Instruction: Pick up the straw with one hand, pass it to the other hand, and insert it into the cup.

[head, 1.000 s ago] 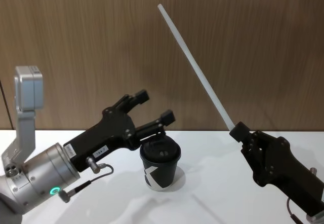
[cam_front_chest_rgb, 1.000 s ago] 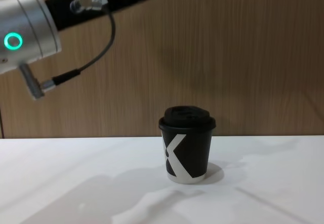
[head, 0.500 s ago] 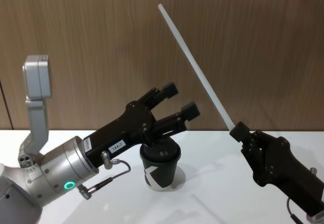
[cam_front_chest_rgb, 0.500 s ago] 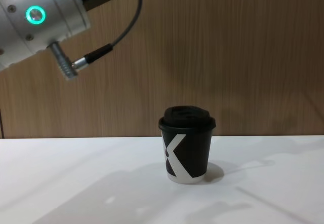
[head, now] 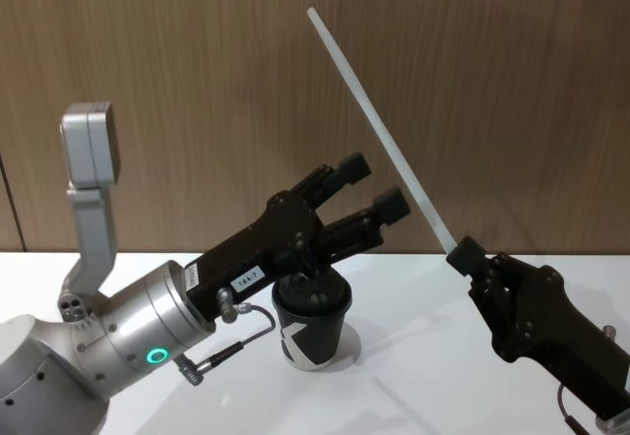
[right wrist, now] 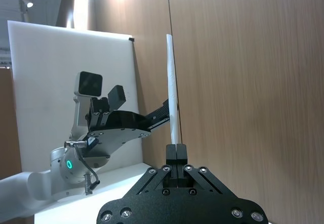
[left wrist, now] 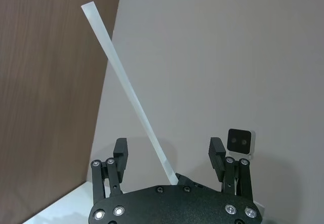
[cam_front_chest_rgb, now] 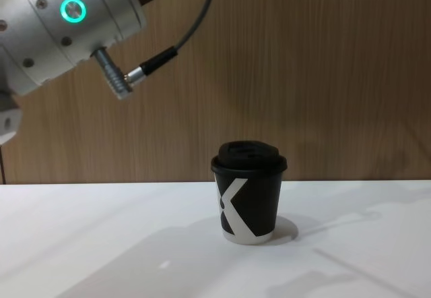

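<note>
**Straw raised for the handover, left fingers spread beside it**

The wood-panelled wall (head: pixel 197 61) fills the upper part of the head view, and the white table (head: pixel 423 366) runs along the bottom. My left arm's silver-grey cylinder (head: pixel 148 327) reaches in from the lower left, its green ring light (cam_front_chest_rgb: pixel 73 10) glowing at the upper left of the chest view.

My left gripper (head: pixel 372 186) sits mid-frame above the table, its fingers spread wide and aimed up and to the right. I judge they are set that way to take the straw. In the left wrist view the straw runs up between the two fingers. In the head view the nearer fingertip is close to the straw but not touching it.

My right gripper (head: pixel 463 254) comes in from the lower right. Its fingers are pinched on the bottom end of the straw, which leaves the long upper part free for the other hand.

The black lidded cup (cam_front_chest_rgb: pixel 249 197) stands upright on the table at lower centre, directly under my left gripper and well apart from the straw.

The straw (head: pixel 379 130) slants from the right gripper up toward the top centre of the frame.

Nothing lies between my left fingers and the straw. The cup's domed lid is on, so the straw will have to go through it, and I cannot make out an opening.
</note>
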